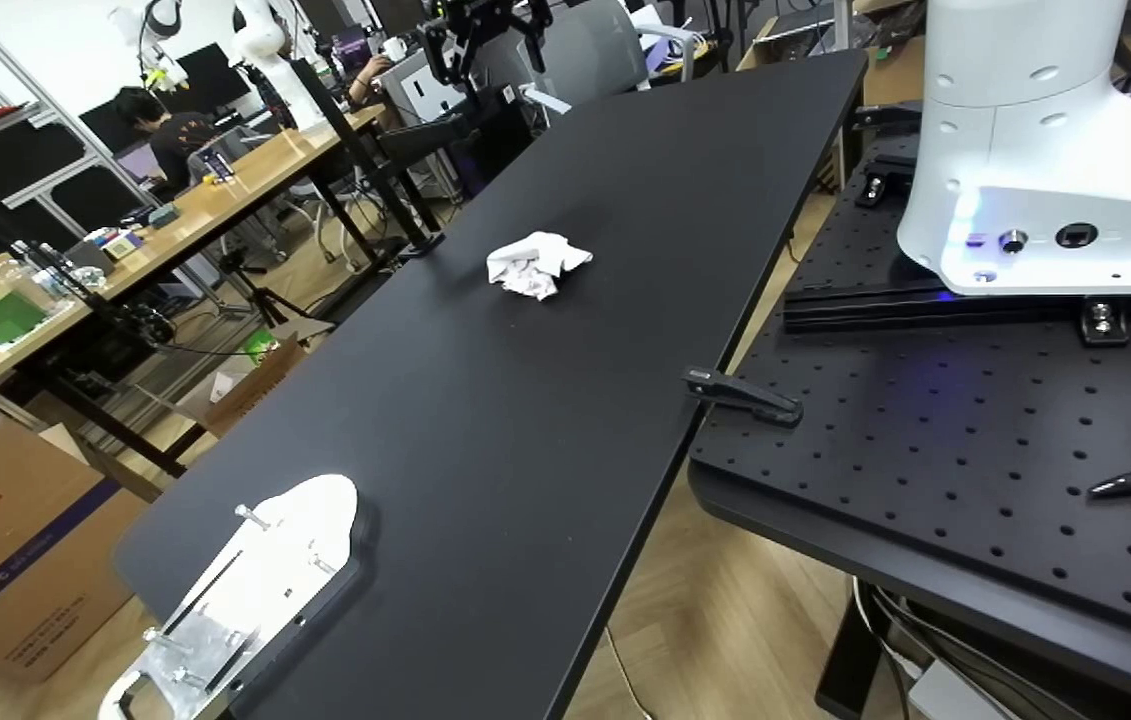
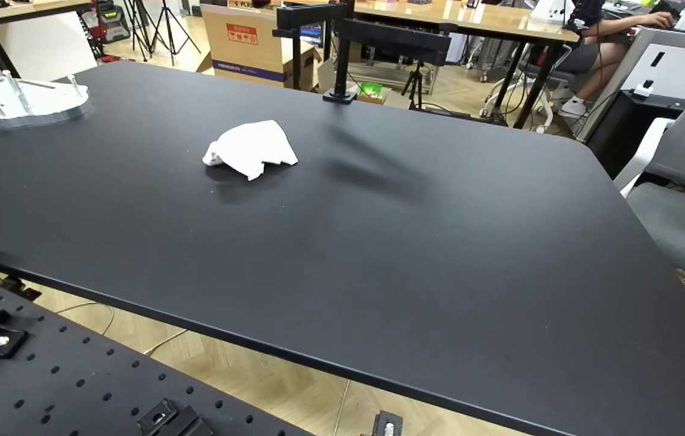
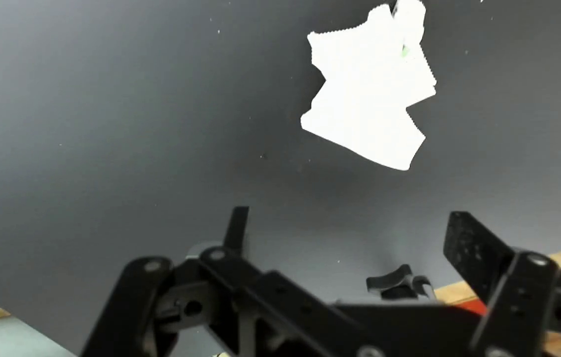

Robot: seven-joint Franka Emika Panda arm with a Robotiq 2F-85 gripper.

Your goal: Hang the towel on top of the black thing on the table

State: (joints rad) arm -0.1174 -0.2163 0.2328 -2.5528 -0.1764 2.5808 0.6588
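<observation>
A white crumpled towel (image 1: 536,264) lies on the black table (image 1: 485,420). It shows in both exterior views (image 2: 252,147) and at the top of the wrist view (image 3: 369,89). A black stand with horizontal bars is fixed at the table's far edge; it shows in both exterior views (image 1: 430,137) (image 2: 392,41). My gripper (image 1: 490,66) is above the table near the stand in an exterior view. The wrist view shows its fingers (image 3: 349,210) wide apart and empty, with the towel ahead of them. A small dark part (image 3: 394,283) shows between the fingers; I cannot tell whether it is the stand.
A white plate with bolts (image 1: 270,570) lies at one end of the table. A black clamp (image 1: 743,396) sits at the near edge by the robot's perforated base plate (image 1: 925,420). A grey chair (image 2: 681,224) stands by the other end. A cardboard box (image 2: 251,45) is beyond the table.
</observation>
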